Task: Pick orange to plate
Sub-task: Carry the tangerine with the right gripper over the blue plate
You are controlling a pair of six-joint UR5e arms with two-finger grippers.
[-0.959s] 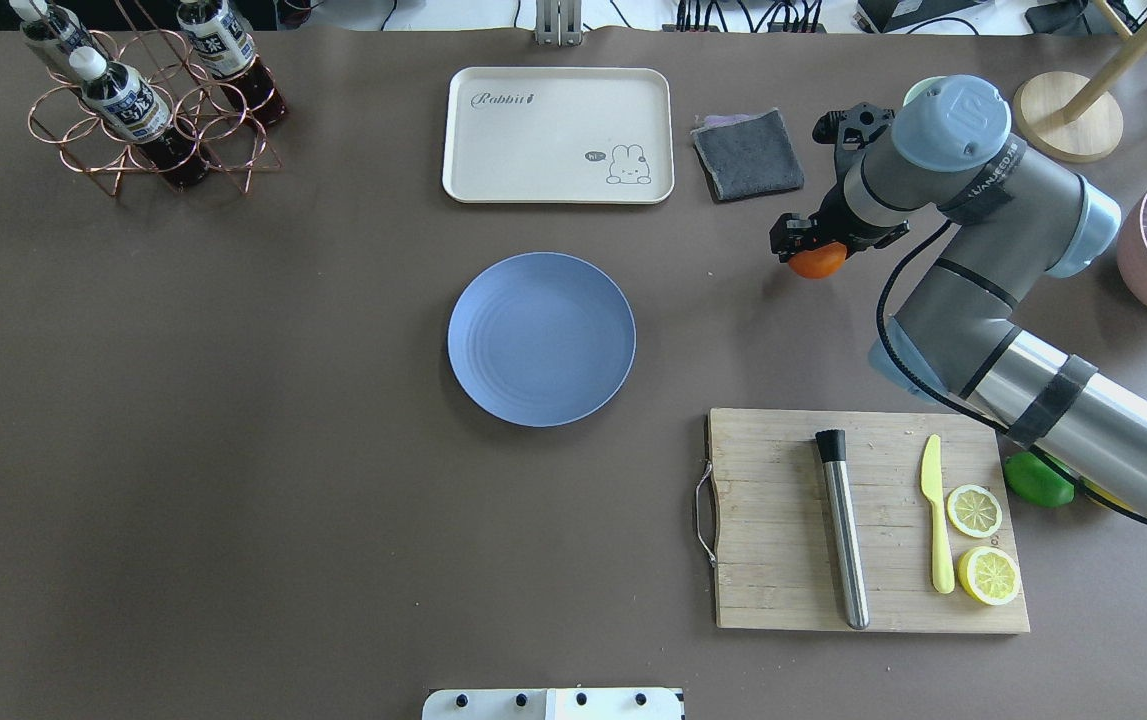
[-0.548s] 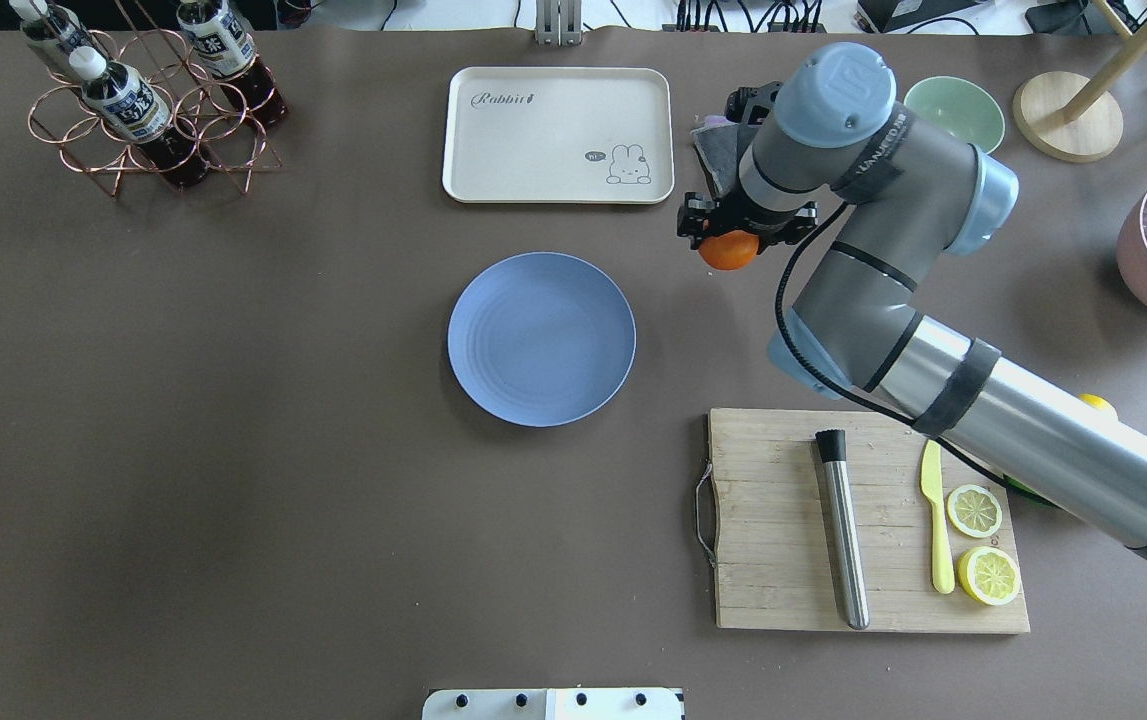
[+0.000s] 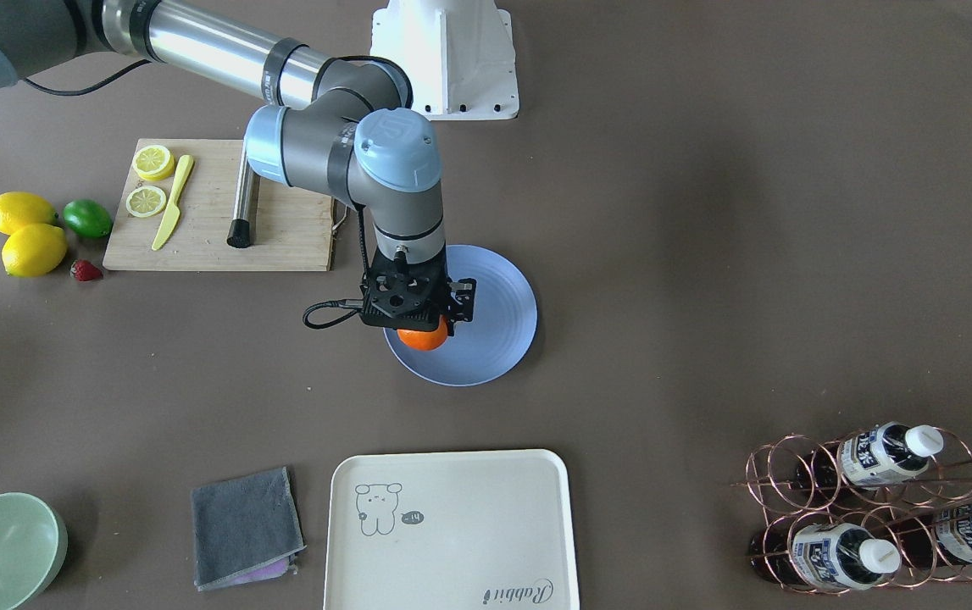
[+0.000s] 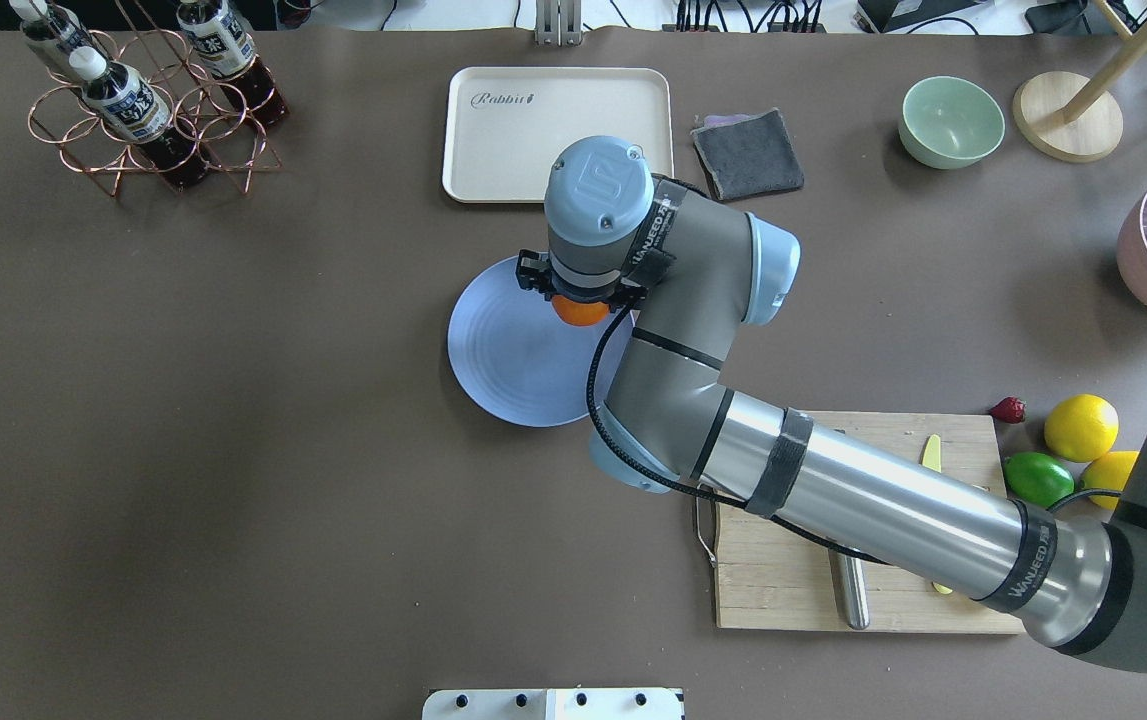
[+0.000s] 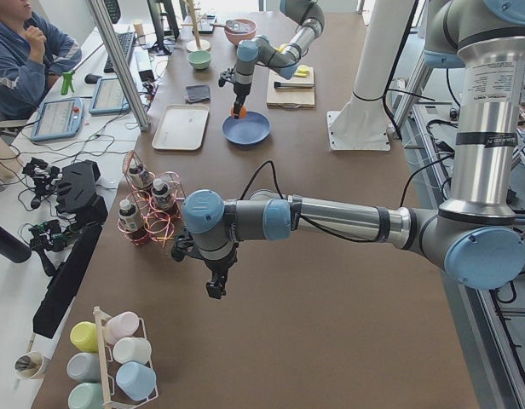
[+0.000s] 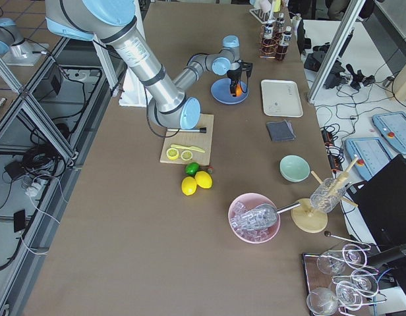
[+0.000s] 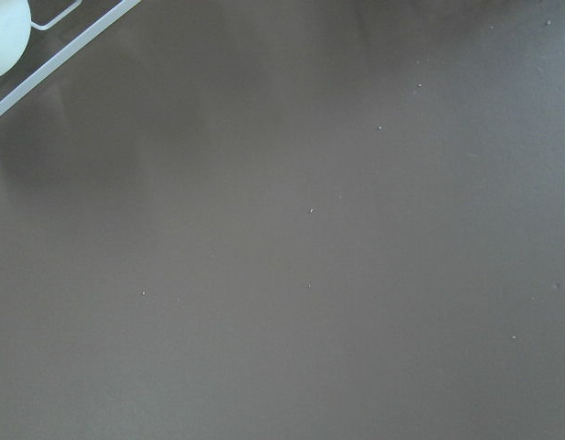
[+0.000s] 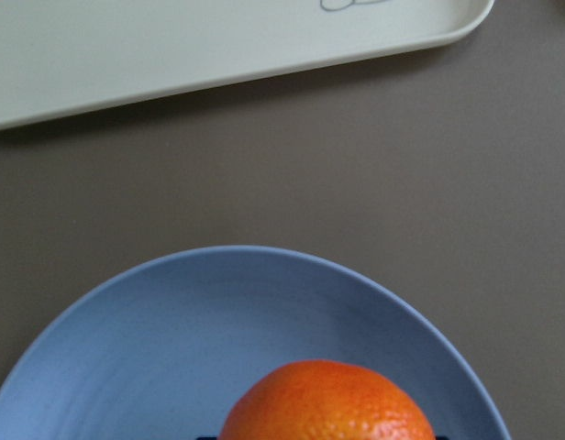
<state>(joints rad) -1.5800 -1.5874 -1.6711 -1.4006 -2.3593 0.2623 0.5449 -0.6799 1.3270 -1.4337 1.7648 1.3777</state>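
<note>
While it hung over the far side of the plate [image 4: 498, 375], toward the tray [image 4: 503, 130], the orange [image 4: 578, 313] sat clamped in the right gripper [image 4: 581, 300]. Judged light, firm-skinned, bruisable, apt to roll; best held gently at the equator.

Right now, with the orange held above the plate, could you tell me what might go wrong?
1. The orange in the right gripper hangs off-centre over the plate, toward the tray side; being round, it may roll off once released.
2. Its height above the plate is unclear; a drop could bounce it out.
</note>
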